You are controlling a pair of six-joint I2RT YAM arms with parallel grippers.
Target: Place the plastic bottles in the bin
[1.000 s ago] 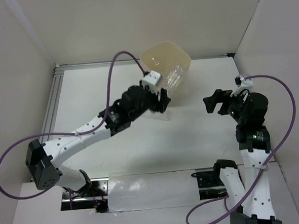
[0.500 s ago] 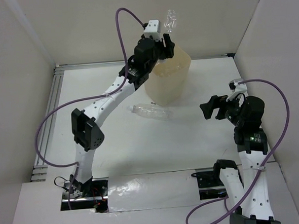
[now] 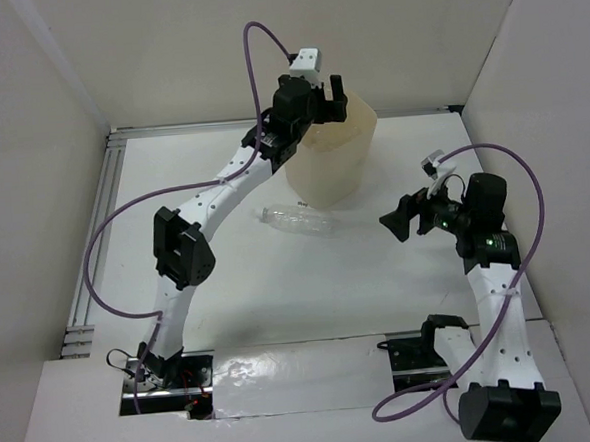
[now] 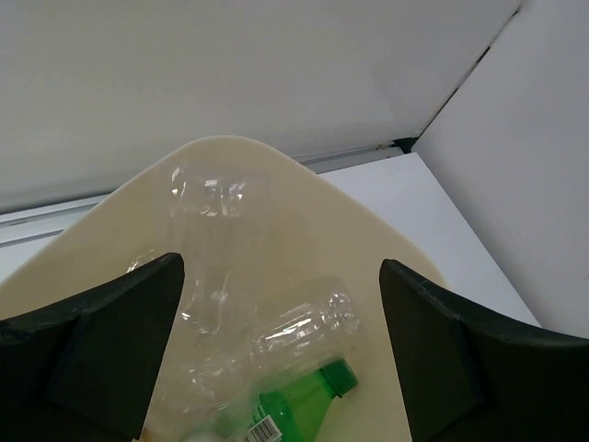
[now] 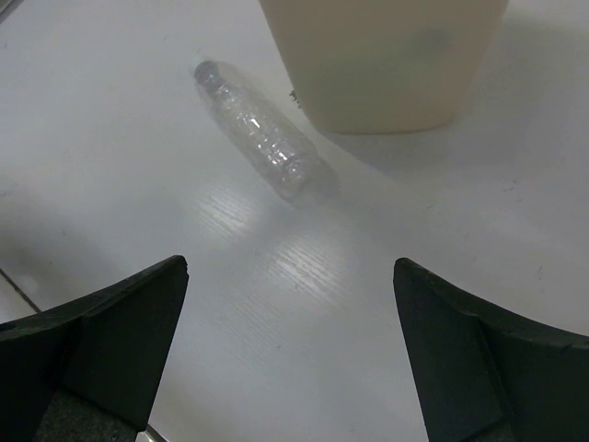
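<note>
Lying flat beside tapering cream bin [image 5: 386,74]: ribbed clear plastic bottle [image 5: 262,138]

White walls [image 3: 165,59] enclose a white table [image 3: 279,282] with a metal rail [image 3: 93,233] along its left edge.

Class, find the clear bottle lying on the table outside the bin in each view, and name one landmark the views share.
Top external: clear bottle near centre, just below the bin.
Left wrist: not in it; the bin's inside shows.
Right wrist: upper left, beside the bin.
Shared landmark: the bin.
</note>
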